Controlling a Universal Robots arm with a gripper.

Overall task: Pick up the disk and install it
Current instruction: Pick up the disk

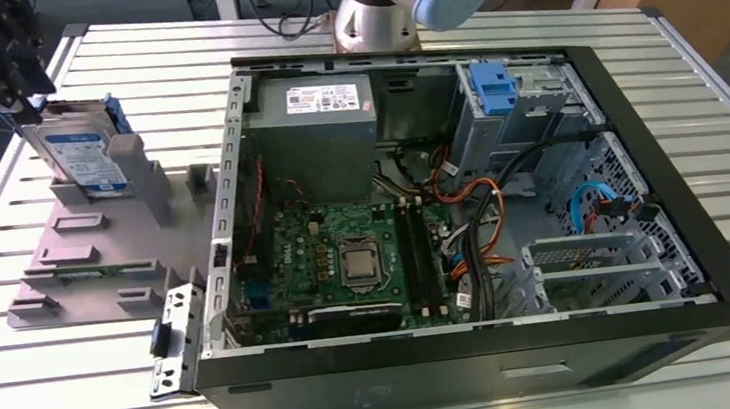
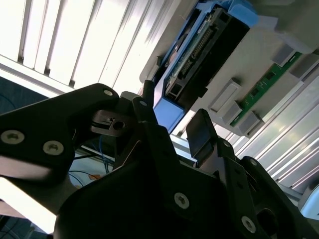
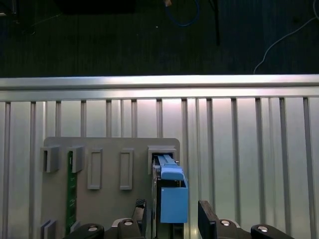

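The disk [image 1: 82,156] stands on edge in a grey slotted holder [image 1: 88,251] at the exterior view's left, its white-and-blue label showing between blue rails. My gripper [image 1: 22,92] hangs just above its upper end. In the first wrist view the gripper [image 3: 172,218] is open, one finger on each side of the disk [image 3: 172,196], with a small gap on both sides. In the second wrist view the same fingers [image 2: 202,132] flank the blue rail end of the disk [image 2: 199,50].
An open computer case [image 1: 689,234] lies at the middle and right, with a grey drive bay and its blue bracket [image 1: 493,87] at the back. A green circuit strip [image 3: 71,189] sits in another holder slot. The slatted table edge [image 3: 159,82] runs close behind the holder.
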